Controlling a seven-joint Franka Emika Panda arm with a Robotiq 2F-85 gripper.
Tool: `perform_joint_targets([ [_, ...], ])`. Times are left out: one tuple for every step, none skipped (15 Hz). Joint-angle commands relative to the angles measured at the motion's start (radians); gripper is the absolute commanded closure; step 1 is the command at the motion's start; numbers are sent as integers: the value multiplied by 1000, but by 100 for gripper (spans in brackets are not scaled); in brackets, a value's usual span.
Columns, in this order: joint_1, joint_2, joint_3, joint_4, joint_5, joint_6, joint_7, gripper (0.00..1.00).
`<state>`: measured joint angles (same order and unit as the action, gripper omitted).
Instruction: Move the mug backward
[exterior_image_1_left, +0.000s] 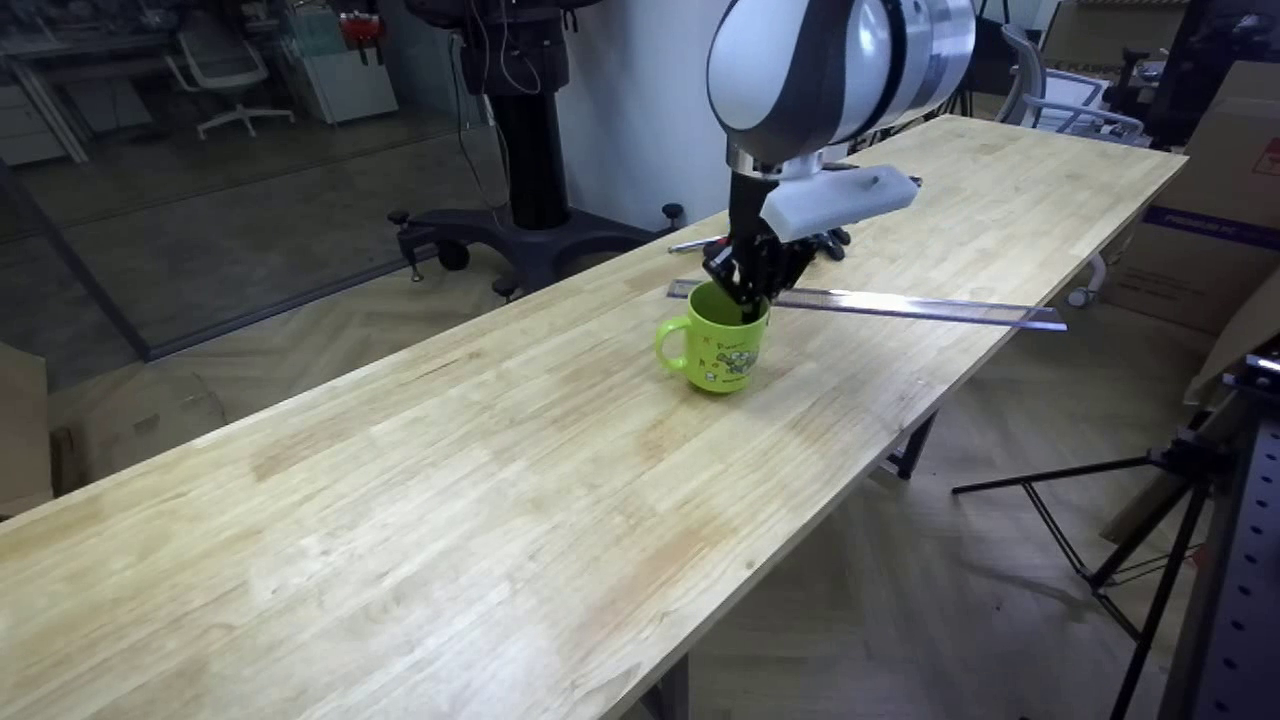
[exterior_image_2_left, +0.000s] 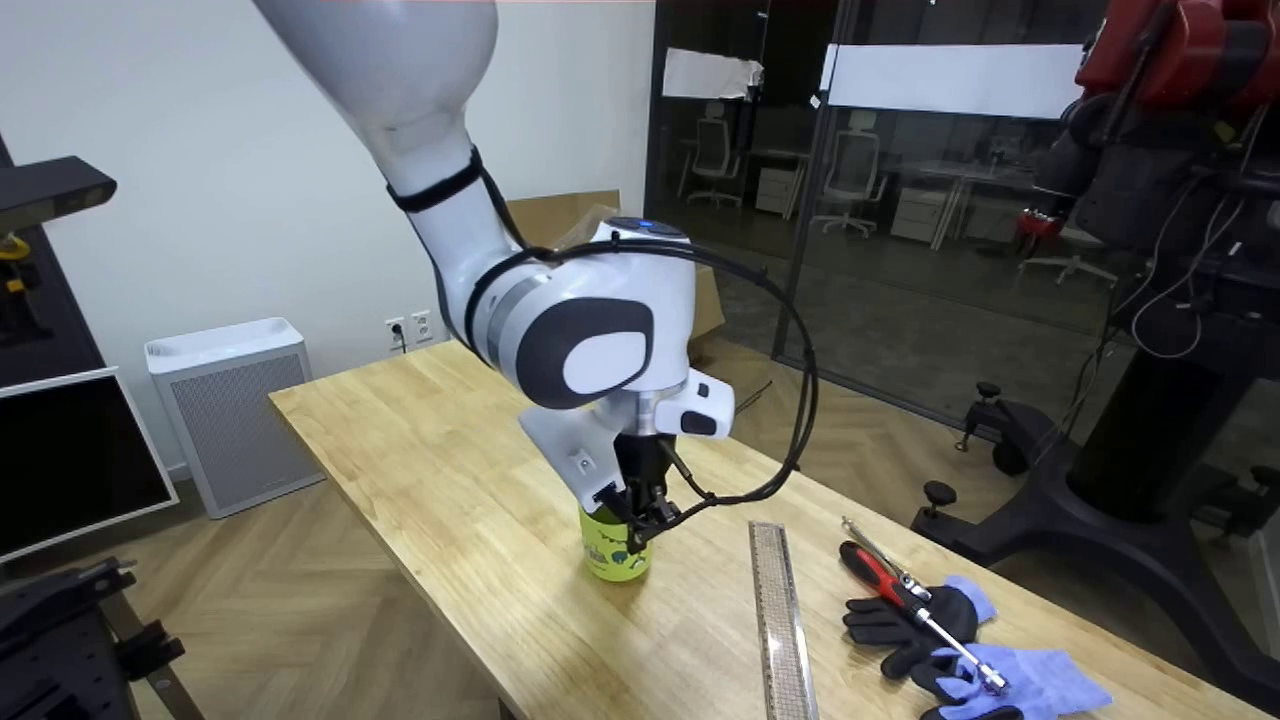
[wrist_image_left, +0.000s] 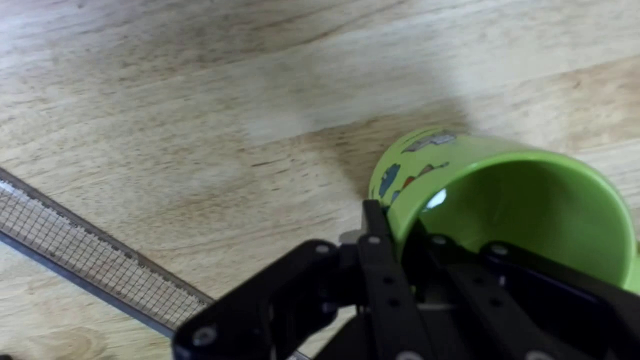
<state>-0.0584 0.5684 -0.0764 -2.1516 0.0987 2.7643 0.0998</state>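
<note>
The lime-green mug (exterior_image_1_left: 722, 350) is at the wooden table, nearly upright, its loop handle (exterior_image_1_left: 672, 345) pointing left in an exterior view. It also shows in an exterior view (exterior_image_2_left: 612, 558), partly behind my gripper (exterior_image_2_left: 632, 525), with its handle hidden. In the wrist view the mug (wrist_image_left: 530, 210) fills the right side, its opening facing the camera. My gripper (wrist_image_left: 396, 235) straddles the mug's rim, one finger outside and one inside, closed on the wall. The inner fingertip is hidden inside the mug. Whether the base touches the table is hard to tell.
A clear gridded ruler (exterior_image_1_left: 900, 306) lies across the table near the mug, also in the wrist view (wrist_image_left: 100, 255). Gloves (exterior_image_2_left: 1040, 680) and a red-handled screwdriver (exterior_image_2_left: 875, 572) lie beyond the ruler. The table's long edge (exterior_image_1_left: 760, 565) runs alongside.
</note>
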Motion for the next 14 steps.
perform_joint_targets([
  [30,83,-27,159,17,-107,117,98],
  [45,105,-37,197,9,-134,148,98],
  [56,125,-43,231,4,-160,172,98],
  [71,146,-50,266,-2,-183,200,98],
  [87,164,-57,298,-9,-203,223,98],
  [101,179,-61,328,-19,-232,236,98],
  [115,195,-61,358,-21,-251,250,98],
  [125,208,-57,384,-21,-268,260,98],
  [138,222,-50,409,-20,-279,269,98],
  [150,232,-45,429,-19,-285,275,98],
  [163,241,-41,445,-18,-284,284,98],
  [174,249,-38,458,-17,-286,288,98],
  [184,255,-35,470,-16,-287,294,98],
  [193,257,-33,478,-17,-291,297,98],
])
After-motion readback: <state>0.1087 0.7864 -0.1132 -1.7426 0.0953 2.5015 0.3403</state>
